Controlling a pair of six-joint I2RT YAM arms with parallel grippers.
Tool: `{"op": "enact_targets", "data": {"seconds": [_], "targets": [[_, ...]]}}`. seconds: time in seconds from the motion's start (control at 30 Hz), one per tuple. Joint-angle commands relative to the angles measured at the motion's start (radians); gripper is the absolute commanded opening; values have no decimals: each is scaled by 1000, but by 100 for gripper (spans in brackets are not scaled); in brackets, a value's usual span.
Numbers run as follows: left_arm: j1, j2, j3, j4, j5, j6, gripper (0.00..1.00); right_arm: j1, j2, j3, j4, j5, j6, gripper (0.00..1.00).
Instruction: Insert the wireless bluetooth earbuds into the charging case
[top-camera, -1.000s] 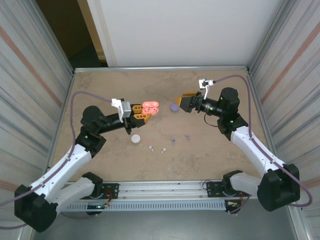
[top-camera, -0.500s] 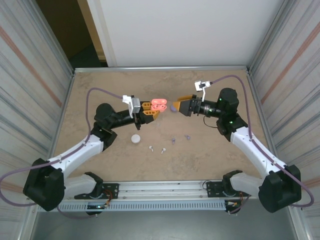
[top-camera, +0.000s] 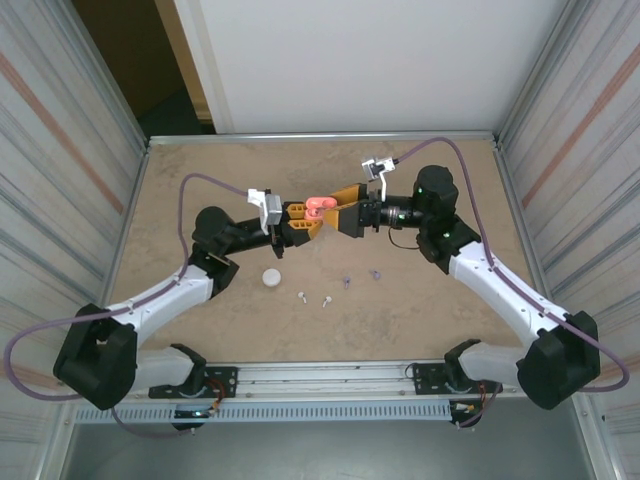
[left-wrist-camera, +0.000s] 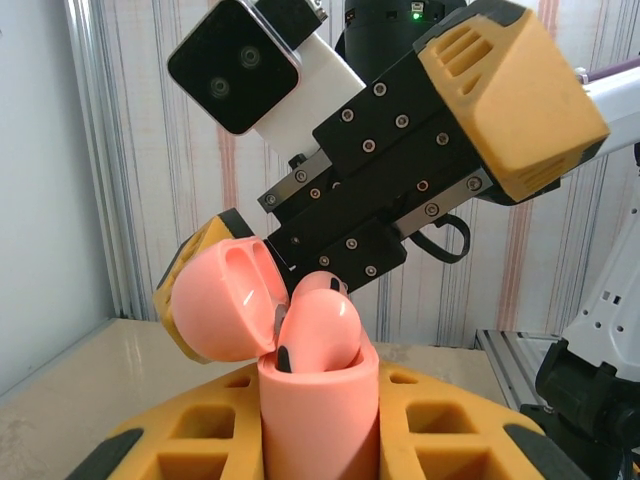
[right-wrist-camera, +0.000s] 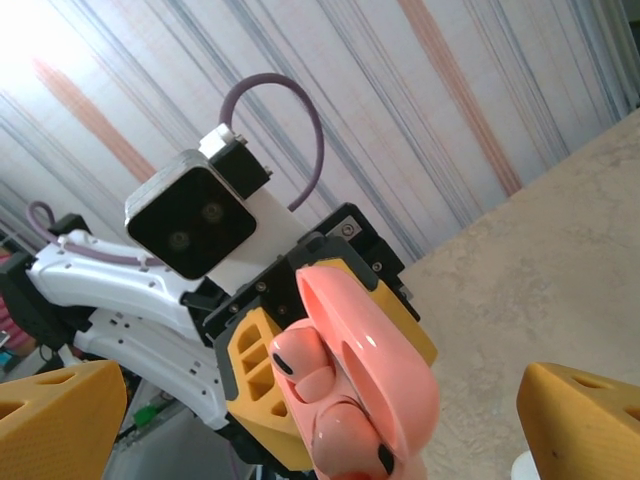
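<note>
My left gripper (top-camera: 306, 219) is shut on the body of a coral-red charging case (top-camera: 318, 206), held above the table's middle. In the left wrist view the case (left-wrist-camera: 318, 410) stands upright between my yellow fingers (left-wrist-camera: 180, 440), its lid (left-wrist-camera: 225, 300) swung open to the left. Two coral-red earbuds (right-wrist-camera: 305, 365) sit in its sockets. My right gripper (top-camera: 334, 212) is open, one finger (right-wrist-camera: 60, 410) on each side of the lid (right-wrist-camera: 375, 340) without touching it. Two white earbuds (top-camera: 302, 295) and two purple earbuds (top-camera: 346, 281) lie loose on the table.
A round white case (top-camera: 271, 278) lies shut on the table left of the loose earbuds. Striped walls (top-camera: 85, 200) close in both sides, and a rail (top-camera: 330, 378) runs along the near edge.
My right gripper has swung left and now straddles the coral-red case, covering the purple case behind it. My left gripper moved right with the case and has since held.
</note>
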Motion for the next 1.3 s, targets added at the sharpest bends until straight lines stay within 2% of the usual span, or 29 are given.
{"op": "enact_targets", "data": {"seconds": [0.0,0.13,0.47,1.03,1.27], "targets": [[-10,6,-3,43,7,-17,0,9,2,38,0,-34,-34,99],[-10,15,2,27,-8,-16,0,9,-5,38,-4,-37,-42,99],[-8,40,-2,-24,-72,-2,0,10,-35,39,-24,-42,-76,86],[-7,51,-15,-29,-105,6,0,10,-60,25,-73,-17,-133,86],[1,25,-32,-80,-124,8,0,-14,-93,-8,-109,68,-151,86]]}}
